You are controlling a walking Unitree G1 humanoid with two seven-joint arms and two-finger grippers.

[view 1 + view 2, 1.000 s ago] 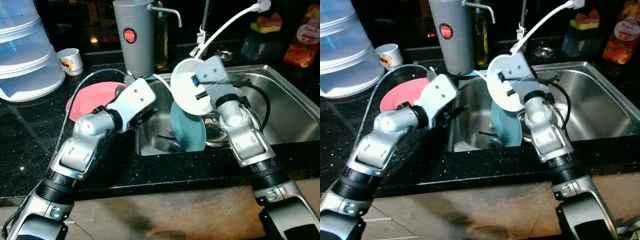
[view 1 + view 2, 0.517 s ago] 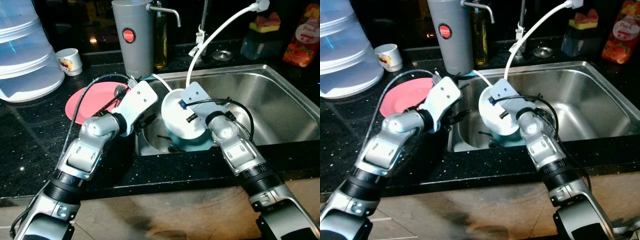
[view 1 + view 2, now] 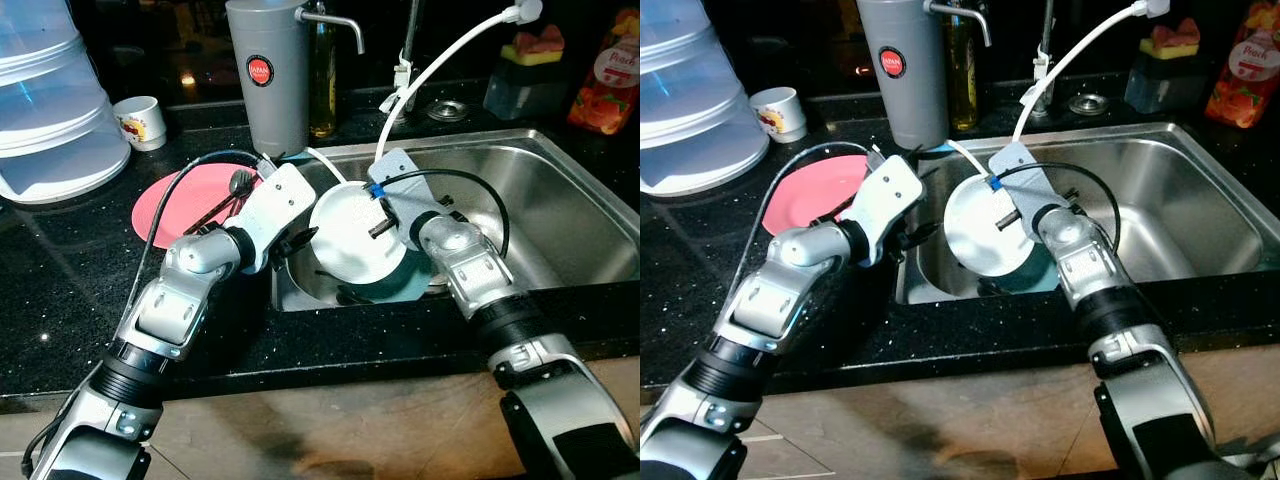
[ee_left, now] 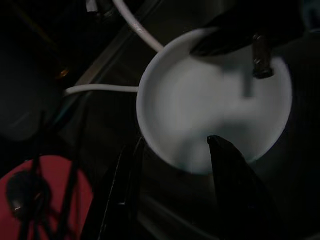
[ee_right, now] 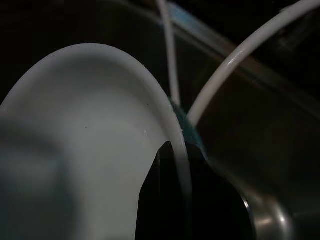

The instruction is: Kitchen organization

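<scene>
A white plate (image 3: 355,240) is held tilted over the left end of the sink (image 3: 560,200), its face turned toward the counter's front edge. The right gripper (image 3: 385,205) has its fingers clamped on the plate's rim. Behind the plate, a teal plate (image 3: 415,285) leans inside the basin, with dark cutlery at the bottom. The left gripper (image 3: 300,240) hovers just beside the white plate's left rim, over the sink's left wall; in its wrist view the fingers (image 4: 235,185) stand apart, one on each side of the plate's near edge.

On the counter (image 3: 60,250) left of the sink lies a pink plate (image 3: 180,205) carrying a dark spoon, near a grey canister (image 3: 268,70).

This looks like the right gripper alone lowering the white plate into the sink. Next, the right fingers would need to let the plate go in the sink.
</scene>
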